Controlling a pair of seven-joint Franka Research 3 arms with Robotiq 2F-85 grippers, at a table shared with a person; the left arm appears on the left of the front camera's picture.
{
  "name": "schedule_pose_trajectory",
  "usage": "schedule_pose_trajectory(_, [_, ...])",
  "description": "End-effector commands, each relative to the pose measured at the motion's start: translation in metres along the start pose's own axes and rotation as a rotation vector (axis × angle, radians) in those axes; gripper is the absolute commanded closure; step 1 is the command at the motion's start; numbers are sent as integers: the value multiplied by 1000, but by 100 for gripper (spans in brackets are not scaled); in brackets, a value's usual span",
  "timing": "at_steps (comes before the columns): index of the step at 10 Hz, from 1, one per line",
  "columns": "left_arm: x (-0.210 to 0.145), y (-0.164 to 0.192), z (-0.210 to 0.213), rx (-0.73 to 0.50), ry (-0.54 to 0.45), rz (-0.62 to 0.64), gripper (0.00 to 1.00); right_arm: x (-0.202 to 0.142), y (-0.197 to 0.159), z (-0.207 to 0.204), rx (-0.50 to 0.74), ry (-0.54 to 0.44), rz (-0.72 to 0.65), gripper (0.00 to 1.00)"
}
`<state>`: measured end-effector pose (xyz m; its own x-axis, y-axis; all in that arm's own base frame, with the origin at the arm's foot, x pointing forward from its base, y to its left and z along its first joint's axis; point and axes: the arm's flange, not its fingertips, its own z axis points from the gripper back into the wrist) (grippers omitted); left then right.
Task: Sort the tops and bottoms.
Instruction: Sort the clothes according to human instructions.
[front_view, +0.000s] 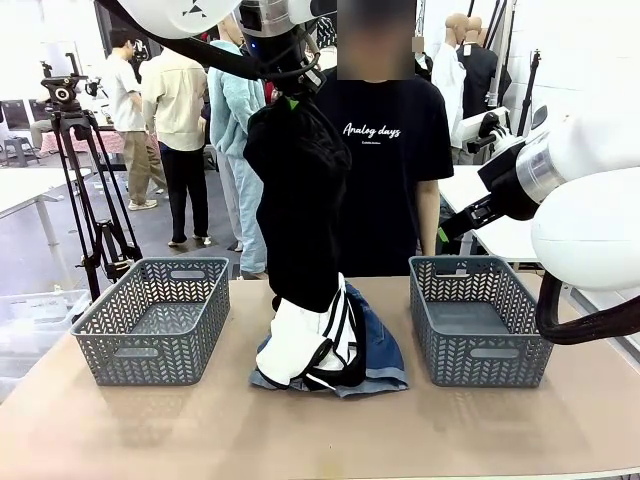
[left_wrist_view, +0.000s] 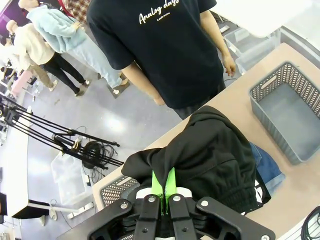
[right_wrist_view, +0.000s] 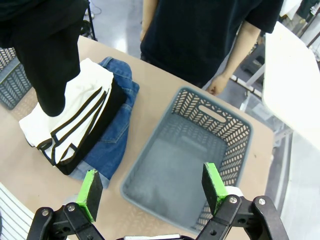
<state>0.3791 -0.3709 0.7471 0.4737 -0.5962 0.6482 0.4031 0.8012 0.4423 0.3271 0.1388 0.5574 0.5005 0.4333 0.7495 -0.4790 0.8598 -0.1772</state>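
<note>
Light: bright, even | shadows: soft on table (front_view: 320, 440) | edges: wrist-view distortion

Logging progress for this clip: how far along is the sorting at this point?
Done: nothing yet; the left basket and right basket are both empty. In hand: the left tool is shut on a black top, held up high. Left: that top, plus the denim bottoms and a white striped garment on the table. The right tool hangs open over the right basket.
</note>
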Motion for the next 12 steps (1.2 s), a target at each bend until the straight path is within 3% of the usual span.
schedule_pose_trajectory(1, [1,5,4,-5,-16,6,100,0,1,-2,-1,-4,6,0])
schedule_pose_trajectory(12, [1,5,4,-5,-16,6,100,0,1,-2,-1,-4,6,0])
